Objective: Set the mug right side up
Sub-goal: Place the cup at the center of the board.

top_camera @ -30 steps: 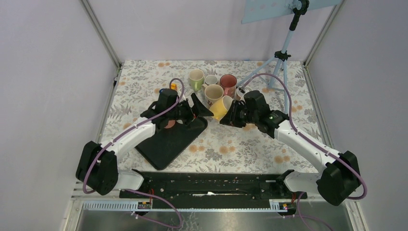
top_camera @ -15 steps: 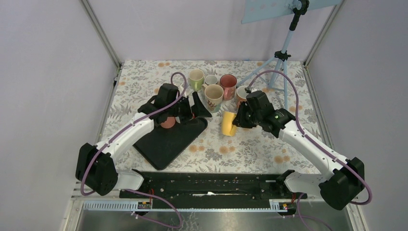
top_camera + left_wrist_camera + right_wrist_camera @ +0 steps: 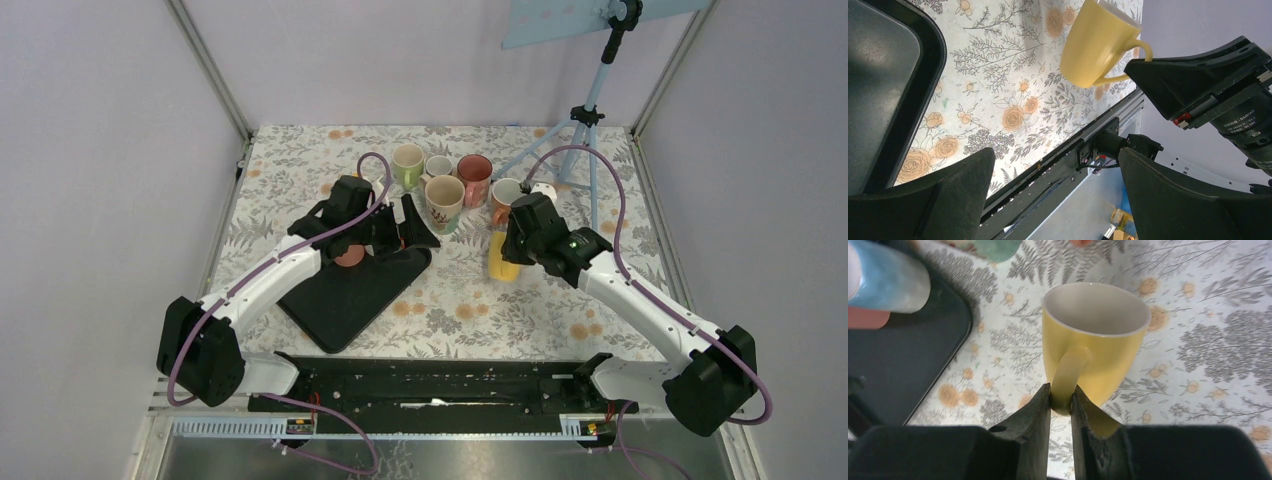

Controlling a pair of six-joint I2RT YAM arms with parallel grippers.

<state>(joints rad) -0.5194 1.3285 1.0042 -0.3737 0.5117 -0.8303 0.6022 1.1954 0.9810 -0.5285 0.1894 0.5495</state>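
The yellow mug point(image 3: 503, 258) has a white inside. It is held tilted over the flowered cloth, right of the black tray point(image 3: 345, 295). My right gripper point(image 3: 515, 243) is shut on its handle. In the right wrist view the fingers point(image 3: 1038, 410) pinch the handle and the mug point(image 3: 1095, 347) opens toward the back. I cannot tell whether its base touches the cloth. My left gripper point(image 3: 415, 222) is open and empty at the tray's far corner. In the left wrist view it point(image 3: 1055, 200) faces the mug point(image 3: 1095, 45).
Several upright mugs point(image 3: 445, 190) cluster at the back centre. A terracotta mug point(image 3: 349, 256) sits upside down on the tray under my left arm. A blue tripod point(image 3: 585, 120) stands at the back right. Metal frame posts bound the cloth.
My right gripper carried the yellow mug to the right and turned it so that its mouth points toward the back, not yet upright. The left arm has hardly moved.
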